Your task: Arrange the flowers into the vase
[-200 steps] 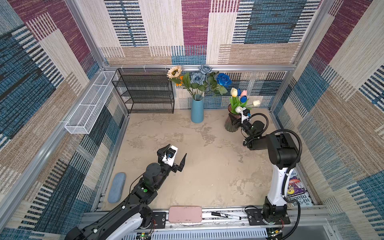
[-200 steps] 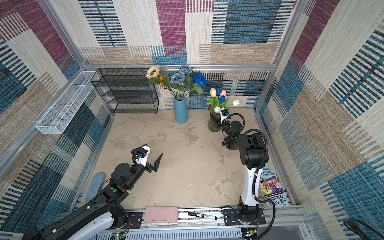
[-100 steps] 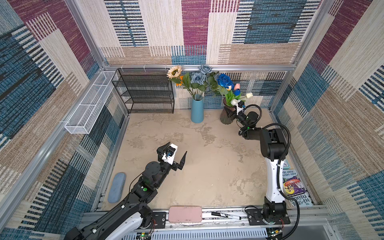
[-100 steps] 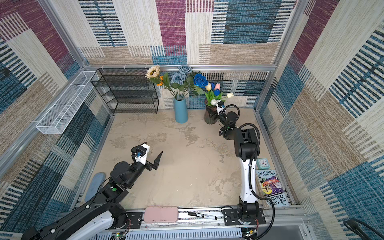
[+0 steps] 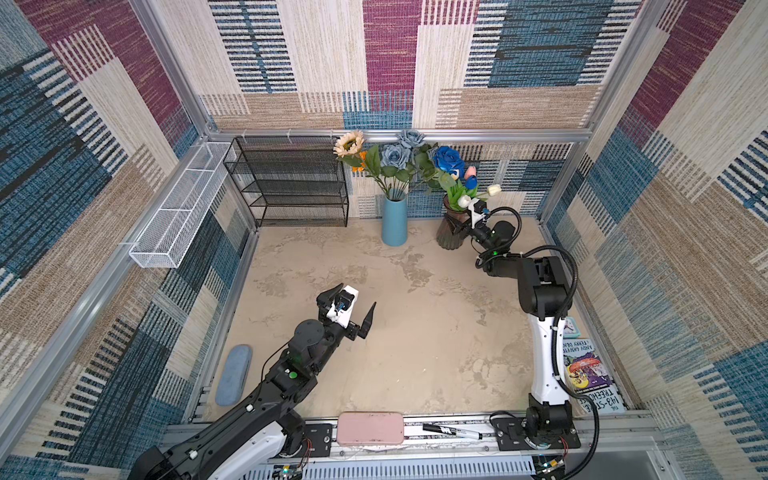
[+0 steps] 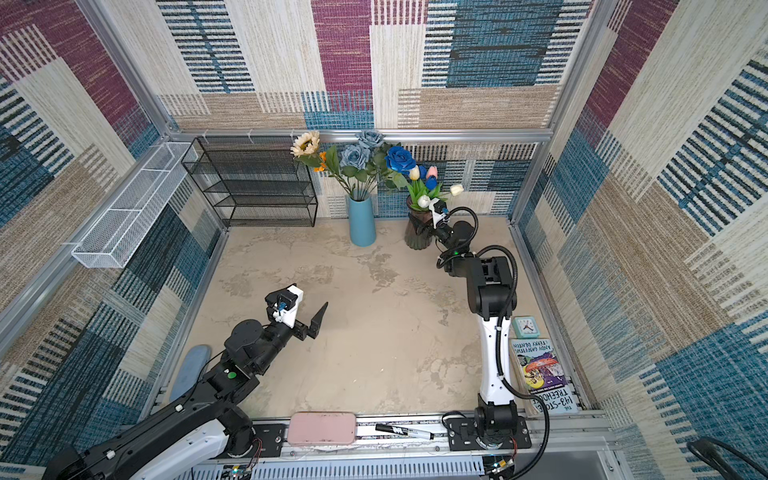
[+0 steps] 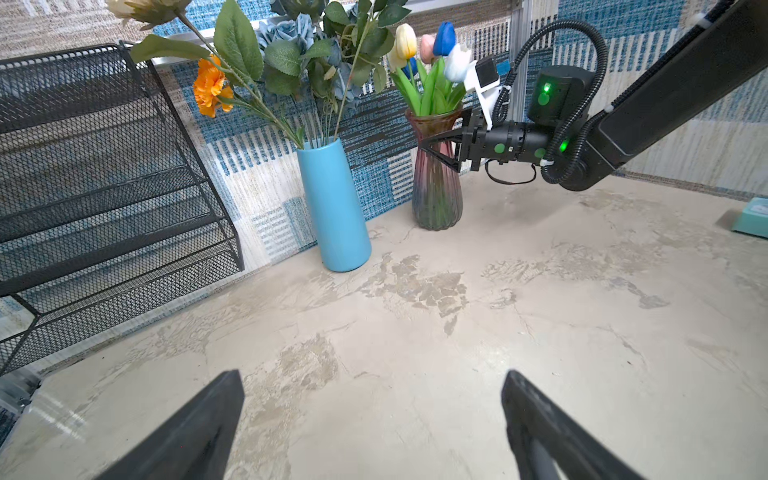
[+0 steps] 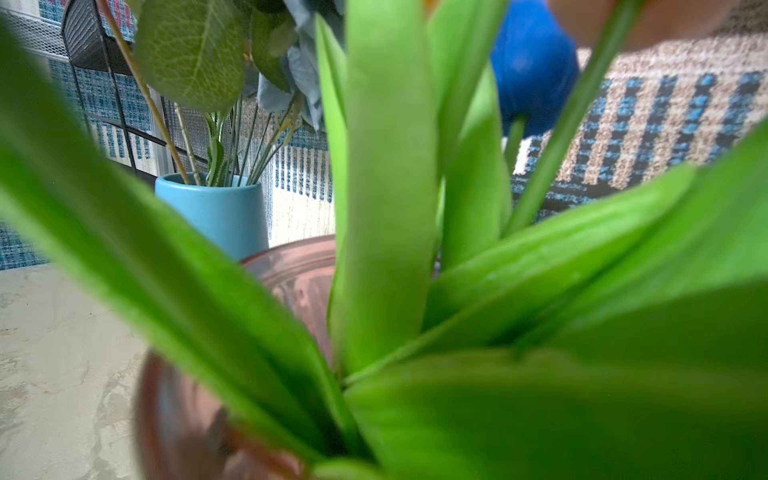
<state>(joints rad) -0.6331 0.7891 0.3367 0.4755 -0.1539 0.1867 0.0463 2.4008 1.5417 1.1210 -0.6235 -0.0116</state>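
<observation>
Both top views: left gripper hung over the bare table, jaws spread wide, holding nothing. Right gripper sat at the neck of the glass vase, which held the tulips. Roses and 1 sunflower stood in the blue vase just beside it.

Left wrist view: right gripper crossed the glass vase's neck; clamped or released, couldn't tell.

Right wrist view: blurred tulip leaves filled the frame, with the glass vase's rim under them.

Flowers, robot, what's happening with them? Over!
Left pincer open, empty. Right pincer at dark vase neck, grip unclear. Tulips in it, roses in blue vase. Nothing blocking.
</observation>
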